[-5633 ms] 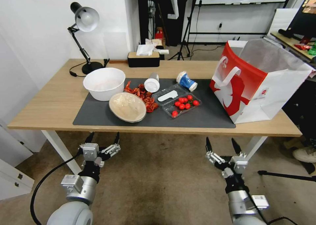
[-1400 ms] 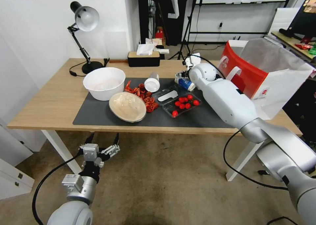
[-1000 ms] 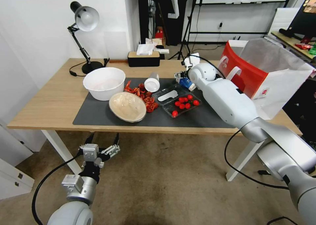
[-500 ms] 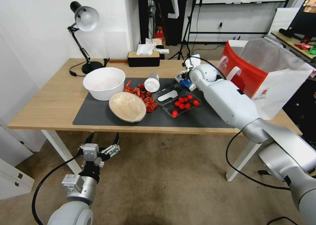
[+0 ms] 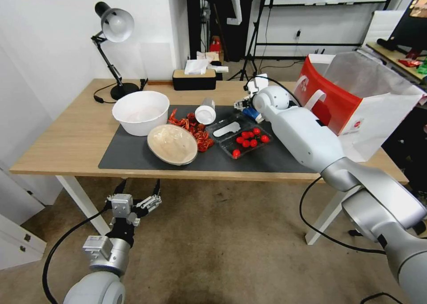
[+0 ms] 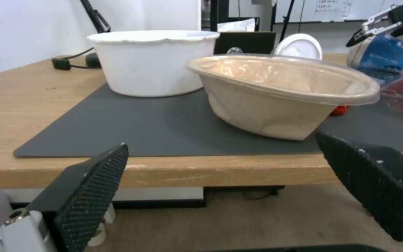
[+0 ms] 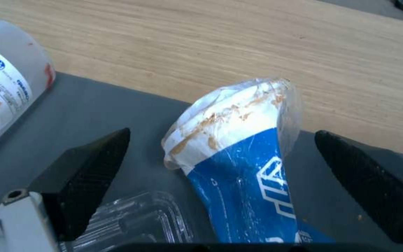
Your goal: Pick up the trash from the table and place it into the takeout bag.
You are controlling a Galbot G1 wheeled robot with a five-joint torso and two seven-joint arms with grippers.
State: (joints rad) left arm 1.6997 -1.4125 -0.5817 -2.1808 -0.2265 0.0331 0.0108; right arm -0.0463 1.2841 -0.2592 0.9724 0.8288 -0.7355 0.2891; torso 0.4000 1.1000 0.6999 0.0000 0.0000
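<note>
Blue cup (image 7: 248, 164), lying on its side on the grey mat (image 5: 133, 155) toward the table's (image 5: 66, 139) far edge. Its body is blue with white line markings; the white rim end is smeared brown and covered by a crumpled clear film. In the head view the cup (image 5: 250, 113) lies at 12 o'clock from the clear tray of tomatoes (image 5: 249, 139), at 3 o'clock from the white cup (image 5: 205, 111), and at 9 o'clock from the red-fronted bag (image 5: 356, 108).

The right arm reaches forward and up across the mat, its wrist above the tray. The right gripper (image 7: 239, 164) straddles the cup, both fingers wide apart on either side, touching nothing. The left gripper (image 5: 138, 192) is held level in front of the table's near edge, fingers spread, empty, facing the beige bowl (image 6: 281, 94).
</note>
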